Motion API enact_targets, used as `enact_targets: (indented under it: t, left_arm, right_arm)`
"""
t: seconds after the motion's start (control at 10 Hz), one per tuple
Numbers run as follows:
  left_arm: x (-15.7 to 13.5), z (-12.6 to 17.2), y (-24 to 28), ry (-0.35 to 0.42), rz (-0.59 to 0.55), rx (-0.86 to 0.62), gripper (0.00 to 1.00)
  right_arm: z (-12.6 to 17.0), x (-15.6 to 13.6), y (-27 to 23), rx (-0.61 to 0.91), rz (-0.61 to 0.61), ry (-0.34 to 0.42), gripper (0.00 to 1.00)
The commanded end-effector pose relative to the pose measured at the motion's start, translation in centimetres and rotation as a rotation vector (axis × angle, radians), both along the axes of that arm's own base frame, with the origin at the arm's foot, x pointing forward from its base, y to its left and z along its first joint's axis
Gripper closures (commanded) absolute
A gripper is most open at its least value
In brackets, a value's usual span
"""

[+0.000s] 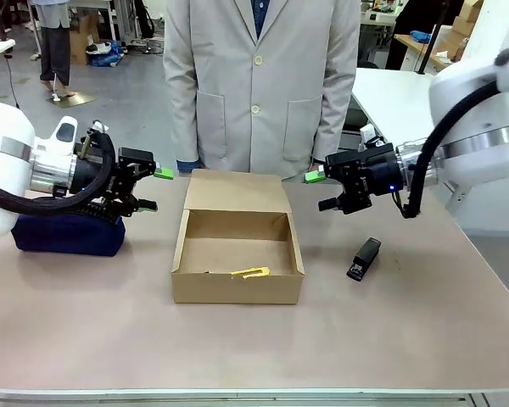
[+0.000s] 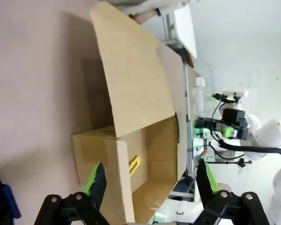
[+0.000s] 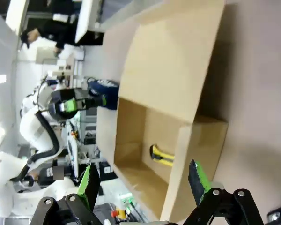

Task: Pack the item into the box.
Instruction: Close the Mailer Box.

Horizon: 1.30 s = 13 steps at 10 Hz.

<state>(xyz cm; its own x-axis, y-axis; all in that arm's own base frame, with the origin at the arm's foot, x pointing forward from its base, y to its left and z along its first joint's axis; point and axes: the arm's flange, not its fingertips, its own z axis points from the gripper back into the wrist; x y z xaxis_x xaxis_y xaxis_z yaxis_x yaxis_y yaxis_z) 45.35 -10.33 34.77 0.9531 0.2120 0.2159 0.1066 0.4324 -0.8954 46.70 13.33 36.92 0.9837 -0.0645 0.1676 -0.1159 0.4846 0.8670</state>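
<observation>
Beige table (image 1: 407, 339) lies under both tools. A person (image 1: 259, 85) in a pale buttoned coat stands at its far edge, beyond the gap between the two tools.

Box (image 1: 237, 287): brown cardboard, sitting on the table between the left gripper (image 1: 155, 190) and the right gripper (image 1: 320, 191), lower than both. It is open. The flap (image 1: 237, 191) is folded back toward the person, roughly level with both sets of fingertips.

Pouch (image 1: 64, 233): dark blue, on the table beneath the wrist behind the left gripper, well apart from the box.

Left gripper: held above the table and pointing sideways at the box. Its fingers are spread wide with nothing between the green pads. In the left wrist view (image 2: 150, 176) the open box lies straight ahead, framed by the two fingers.

Right gripper: mirrors the left from the box's other side, also above the table. Fingers wide apart, nothing held. The right wrist view (image 3: 143, 176) looks into the box the same way.

Stapler (image 1: 364, 259): black, on the table below the right gripper and a little behind its fingertips. It is near the box's side wall but apart from it.

Knife (image 1: 250, 273): yellow, lying flat on the box floor by the wall nearest the front camera. It is below and ahead of both tools, and neither touches it. It shows between the left gripper's fingers (image 2: 134, 165), and between the right's (image 3: 162, 157) its black parts are visible.
</observation>
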Motion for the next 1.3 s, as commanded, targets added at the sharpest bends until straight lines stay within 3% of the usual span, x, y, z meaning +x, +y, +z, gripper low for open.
enact_targets:
  t: [0.0, 0.1, 0.3, 0.4, 0.5, 0.6, 0.9, 1.2]
  left_arm:
    - [-2.5, 3.3, 0.9, -0.035, -0.015, -0.007, 0.00]
    - [-2.5, 3.3, 0.9, -0.035, -0.015, -0.007, 0.00]
    - [0.9, -0.1, -0.9, 0.004, -0.013, -0.051, 0.00]
    - [2.8, -1.5, -1.7, 0.028, -0.023, -0.094, 0.00]
    - [4.2, -2.8, -1.9, 0.014, 0.053, -0.063, 0.00]
    - [5.0, -3.7, -1.9, 0.030, 0.021, -0.132, 0.00]
    - [7.3, -6.5, -2.7, 0.106, -0.033, -0.184, 0.00]
    - [8.5, -8.5, -4.3, 0.093, -0.088, -0.196, 0.00]
  right_arm:
    - [0.8, -1.4, -0.1, 0.017, 0.019, -0.003, 0.00]
    - [0.8, -1.4, -0.1, 0.017, 0.019, -0.003, 0.00]
    - [-1.1, 2.5, 1.1, -0.050, -0.016, -0.001, 0.00]
    - [-2.3, 4.8, 1.1, -0.028, -0.076, -0.017, 0.00]
    - [-3.2, 5.8, 1.4, 0.020, -0.060, -0.025, 0.00]
    - [-4.3, 6.9, 1.6, 0.026, -0.084, -0.025, 0.00]
    - [-8.1, 9.5, 3.0, 0.085, -0.036, 0.087, 0.00]
    - [-8.7, 9.8, 3.3, 0.179, -0.018, 0.141, 0.00]
